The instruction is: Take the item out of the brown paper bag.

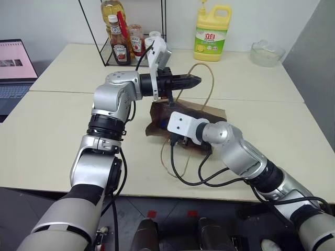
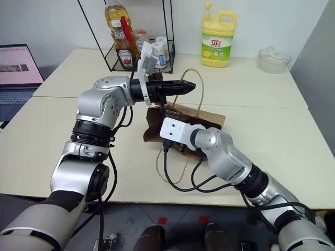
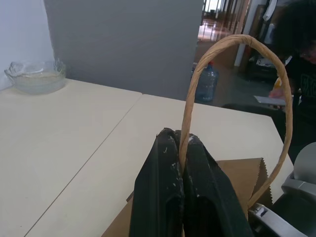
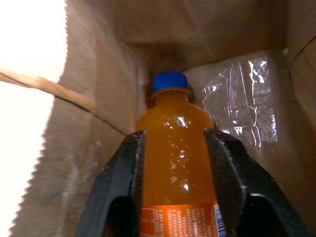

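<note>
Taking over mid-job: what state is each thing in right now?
Left hand: shut on the cord handle, holding it up.
Brown paper bag: lying on the table, mouth open.
Orange bottle: inside the bag, capped.
Right hand: inside the bag, fingers astride the bottle.

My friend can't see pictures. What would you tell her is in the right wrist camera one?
A small orange bottle with a blue cap lies inside a brown paper bag, between the two black fingers of the robot's right claw. Something clear and crinkly shines beside the bottle deeper in the bag.
</note>
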### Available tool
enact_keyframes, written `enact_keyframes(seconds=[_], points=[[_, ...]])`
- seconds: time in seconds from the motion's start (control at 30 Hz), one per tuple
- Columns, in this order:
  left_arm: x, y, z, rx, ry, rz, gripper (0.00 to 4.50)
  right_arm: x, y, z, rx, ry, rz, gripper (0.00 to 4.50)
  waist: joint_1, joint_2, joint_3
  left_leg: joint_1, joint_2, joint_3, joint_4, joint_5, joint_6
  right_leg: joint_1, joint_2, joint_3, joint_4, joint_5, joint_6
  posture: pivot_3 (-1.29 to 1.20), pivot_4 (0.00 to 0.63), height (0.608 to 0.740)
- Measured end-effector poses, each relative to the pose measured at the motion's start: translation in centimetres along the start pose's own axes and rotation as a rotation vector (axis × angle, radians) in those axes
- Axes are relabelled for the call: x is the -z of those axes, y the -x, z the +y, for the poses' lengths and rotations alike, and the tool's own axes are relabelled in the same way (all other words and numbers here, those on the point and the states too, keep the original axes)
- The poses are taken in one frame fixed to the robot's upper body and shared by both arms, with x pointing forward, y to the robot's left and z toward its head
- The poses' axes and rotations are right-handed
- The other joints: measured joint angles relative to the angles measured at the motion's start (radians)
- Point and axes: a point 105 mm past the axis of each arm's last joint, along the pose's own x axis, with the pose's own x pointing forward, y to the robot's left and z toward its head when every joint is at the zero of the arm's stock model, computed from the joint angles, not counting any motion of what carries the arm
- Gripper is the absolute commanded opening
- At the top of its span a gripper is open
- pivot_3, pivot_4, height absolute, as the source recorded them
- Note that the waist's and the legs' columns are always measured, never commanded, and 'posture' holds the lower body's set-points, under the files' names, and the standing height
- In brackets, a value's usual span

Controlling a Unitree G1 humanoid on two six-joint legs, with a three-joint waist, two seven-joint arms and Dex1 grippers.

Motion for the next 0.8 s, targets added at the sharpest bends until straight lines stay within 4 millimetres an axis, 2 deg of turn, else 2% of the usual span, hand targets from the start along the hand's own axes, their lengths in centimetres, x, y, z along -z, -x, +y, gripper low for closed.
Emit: enact_keyframes(seconds=[0.17,0.73,0.8], points=[[-0.3,-0.1,-0.2,0.006,-0.012,-0.006,0.00,0.4,-0.7,0.3,-0.020,0.036,0.033,4.46,-0.001,0.000,0.000,0.000,0.000,0.000,0.000,0.000,0.000,0.000,0.000,0.000,0.000,0.000,0.000,0.00,0.150,0.740],[-0.7,-0.6,-0.9,0.025,-0.017,-0.040,0.00,2.1,-3.5,-0.5,-0.110,0.152,0.199,4.46,-0.005,0.000,0.000,0.000,0.000,0.000,0.000,0.000,0.000,-0.001,0.000,0.000,0.001,0.000,0.000,0.00,0.150,0.740],[-0.6,-0.6,-1.0,0.026,-0.019,-0.041,0.00,2.1,-3.8,-0.6,-0.124,0.164,0.203,4.09,-0.005,0.000,0.000,0.000,0.000,0.000,0.000,0.000,0.000,-0.001,0.000,0.000,0.001,0.000,0.000,0.00,0.150,0.740]])
